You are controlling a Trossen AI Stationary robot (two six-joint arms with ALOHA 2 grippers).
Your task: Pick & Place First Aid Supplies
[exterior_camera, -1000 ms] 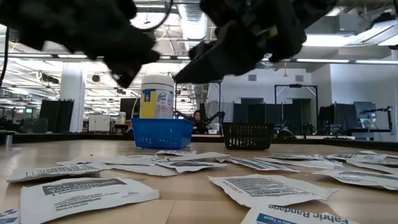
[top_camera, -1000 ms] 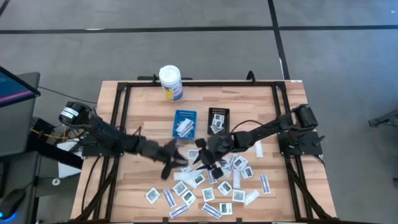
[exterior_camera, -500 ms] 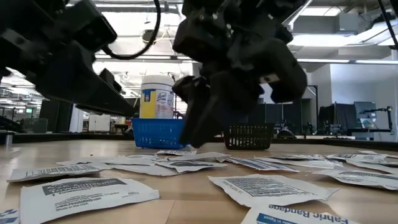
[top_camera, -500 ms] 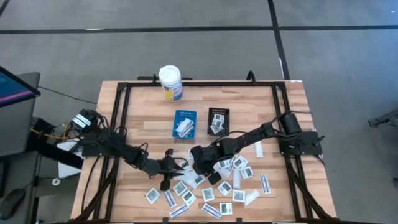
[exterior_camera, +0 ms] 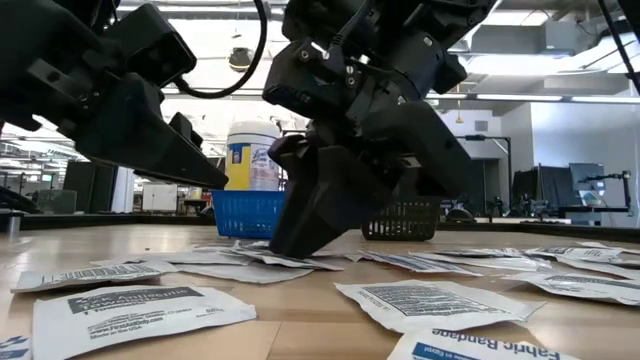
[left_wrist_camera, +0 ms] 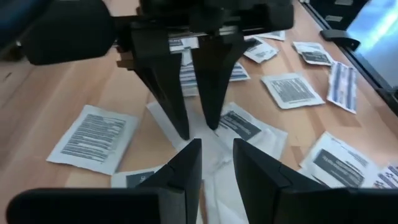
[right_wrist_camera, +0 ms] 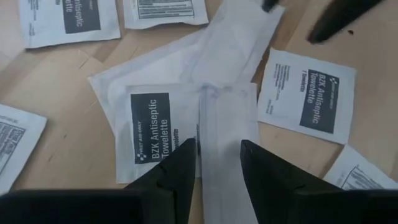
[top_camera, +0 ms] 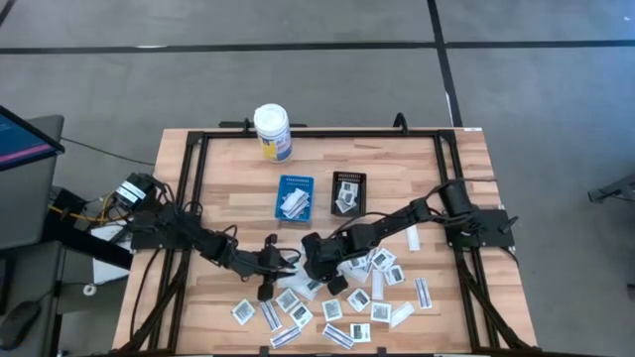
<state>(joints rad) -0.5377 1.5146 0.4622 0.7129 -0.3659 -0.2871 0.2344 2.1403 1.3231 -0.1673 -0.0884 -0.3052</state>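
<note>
Several small white first aid packets [top_camera: 357, 297] lie scattered on the near middle of the wooden table. My right gripper [right_wrist_camera: 219, 163] is open and slants down onto a heap of them. Its fingers stand on either side of a narrow white strip [right_wrist_camera: 219, 118], which lies on an antiseptic towelette packet [right_wrist_camera: 149, 127]. My left gripper [left_wrist_camera: 216, 163] is open and faces it from the table's left, low over the same heap [left_wrist_camera: 211, 146], with nothing between its fingers. In the high view the two grippers [top_camera: 285, 264] [top_camera: 308, 266] nearly meet. My right gripper comes at the heap slanting down from the table's right. Its fingertips [exterior_camera: 290, 245] reach down to the packets at the narrow strip's two long sides. I cannot tell whether they touch the strip, which lies flat on the packets under it.
A blue tray [top_camera: 295, 197] and a black tray [top_camera: 348, 191], each with packets in it, stand side by side at the table's middle. A white bottle with a yellow label [top_camera: 273, 132] stands at the far edge. Black frame rails [top_camera: 189, 169] run along the table's sides.
Both grippers have come down toward the heap of packets. My right gripper has tipped steeper and moved a little toward the table's left, down to the packets. My left gripper has sunk and moved toward the near edge, ending opposite the right one. The packets lie as before.
</note>
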